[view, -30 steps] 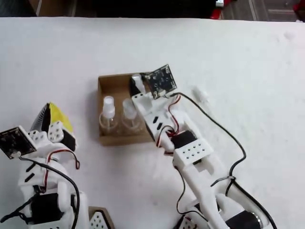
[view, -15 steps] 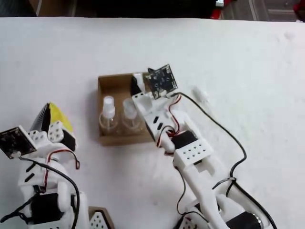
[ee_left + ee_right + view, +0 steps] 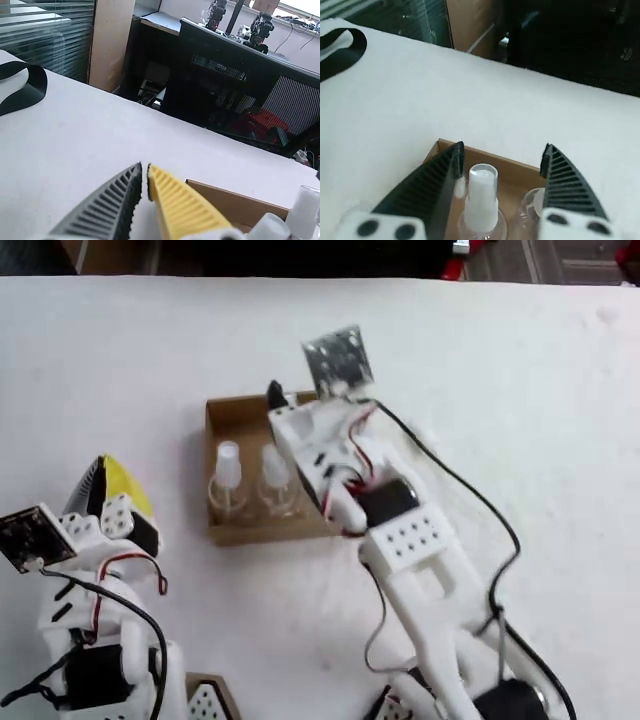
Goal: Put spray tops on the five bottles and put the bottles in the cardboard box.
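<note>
Clear round bottles with white spray tops are stood along the near edge of the brown cardboard box. The right gripper is held above them, ribbed black jaws spread wide. The left gripper has its ridged grey-and-yellow jaws closed on nothing.

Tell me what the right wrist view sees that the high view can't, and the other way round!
The right wrist view adds a black strap lying on the table far behind the box. The high view adds the left end effector with its yellow finger, off to one side of the box, and the right arm's white body. Both have the cardboard box, the capped bottles standing in it, and the open right end effector, its fingers either side of one bottle.
</note>
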